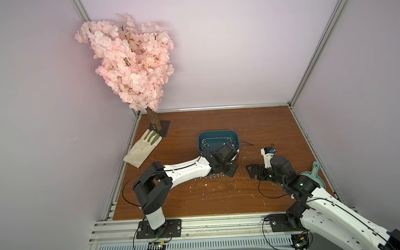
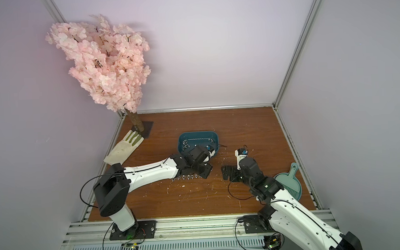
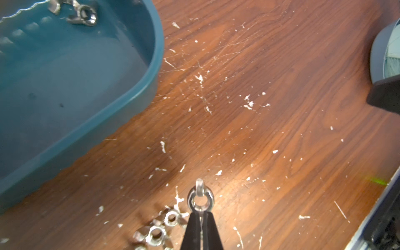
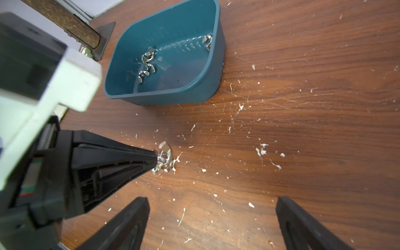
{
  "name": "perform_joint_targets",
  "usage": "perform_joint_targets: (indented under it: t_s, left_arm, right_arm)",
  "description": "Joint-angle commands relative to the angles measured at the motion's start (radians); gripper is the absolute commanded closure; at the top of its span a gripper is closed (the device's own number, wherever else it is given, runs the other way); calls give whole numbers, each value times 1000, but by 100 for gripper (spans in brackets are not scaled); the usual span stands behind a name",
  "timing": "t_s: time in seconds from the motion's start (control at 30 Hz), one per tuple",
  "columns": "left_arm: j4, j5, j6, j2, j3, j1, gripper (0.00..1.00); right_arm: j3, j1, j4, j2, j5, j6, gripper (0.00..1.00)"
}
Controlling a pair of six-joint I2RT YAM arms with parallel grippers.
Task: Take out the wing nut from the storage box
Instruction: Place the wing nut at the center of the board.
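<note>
Between the tips of the left fingers [image 3: 200, 227] sits a wing nut [image 3: 200, 198], clamped by one wing so that its threaded ring and the other wing stick out ahead of the black tips. That thin hold looks chosen because a wing is the one part narrow enough to catch from above.

The nut is already outside the storage box [image 3: 160, 54], which stands off to one side of these fingers. It hangs low over the desk [image 3: 281, 129]; whether it touches the wood I cannot tell.

Just beside the fingers lies a row of nuts [image 3: 154, 234]. This one seems meant for the end of that line, where the pieces stay sorted and easy to count. A few other nuts [image 4: 147, 62] lie in the box, beyond the fingertips.

The right fingers [image 1: 253, 172] stand wide apart and empty. They face the left ones from nearby, probably parked there to stay clear of the row.
</note>
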Motion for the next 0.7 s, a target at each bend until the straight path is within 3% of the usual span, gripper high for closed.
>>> perform_joint_targets:
  t_s: [0.0,0.67]
  left_arm:
    - [31,11,-23,30,-17,-10,97]
    - [14,7,-56,85,-38,-13,95]
  right_arm:
    - [-7,-4,-9,-24,4,10,1]
    - [-22,-4,8,-21,-13,22,1]
